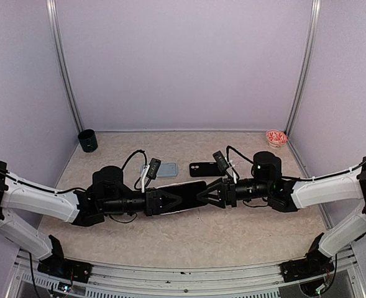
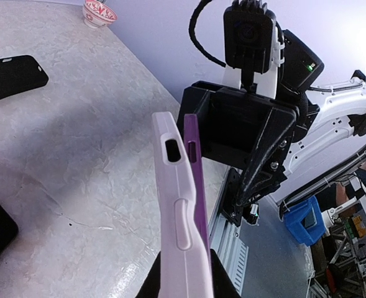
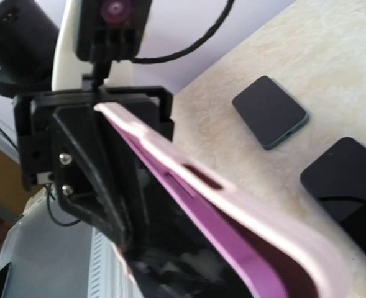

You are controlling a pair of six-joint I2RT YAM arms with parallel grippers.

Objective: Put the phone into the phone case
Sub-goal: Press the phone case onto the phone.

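Phone case [image 2: 173, 205], pale pink, edge-on above mid-table, pinched narrow in my left gripper [image 1: 172, 200]. Purple phone [image 2: 194, 161] lies along its inner side, touching. My right gripper [image 1: 209, 194] sits at far end, part open.

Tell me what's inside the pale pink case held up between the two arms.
Only the thin edge of what looks like a purple phone shows inside the pink case. Its face and how deeply it sits are hidden by the case's wall.
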